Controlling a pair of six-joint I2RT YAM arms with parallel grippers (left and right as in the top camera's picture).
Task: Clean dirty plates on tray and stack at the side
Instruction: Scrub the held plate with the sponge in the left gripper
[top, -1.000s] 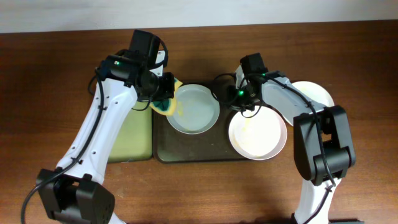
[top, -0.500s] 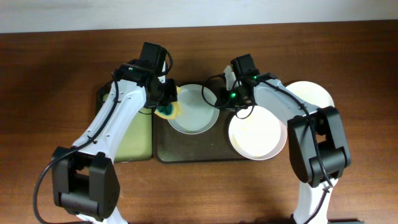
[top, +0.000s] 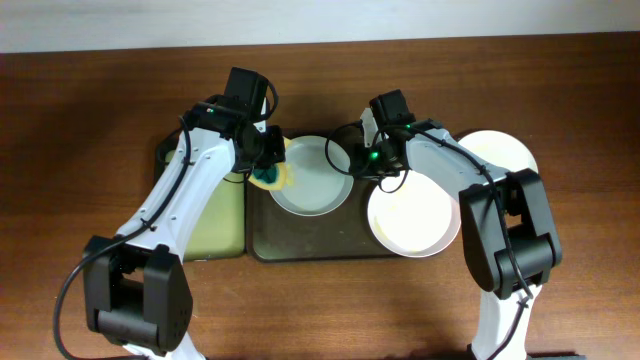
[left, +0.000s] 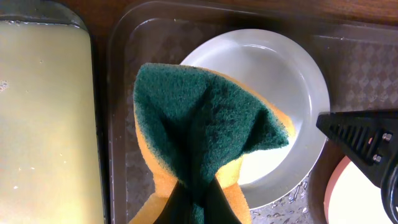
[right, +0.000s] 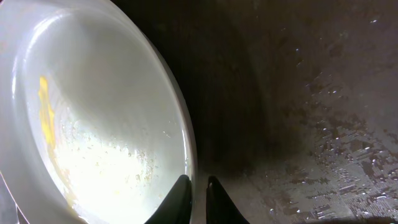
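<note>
The pale blue-grey plate lies at the left of the dark brown tray, with a yellow smear inside. My left gripper is shut on a green-and-yellow sponge, which hangs over the plate's left rim. My right gripper pinches the plate's right rim between its fingers. A pinkish-white plate lies on the right of the tray. A cream-white plate rests on the table to the right, partly hidden by my right arm.
A smaller black tray with a yellow-green inside sits against the brown tray's left side; it also shows in the left wrist view. The brown tray's floor is wet. Bare wooden table lies all around.
My left gripper has moved down with the sponge onto the plate's left rim. My right gripper has moved left onto the plate's right rim. Little has changed in the last half second.
</note>
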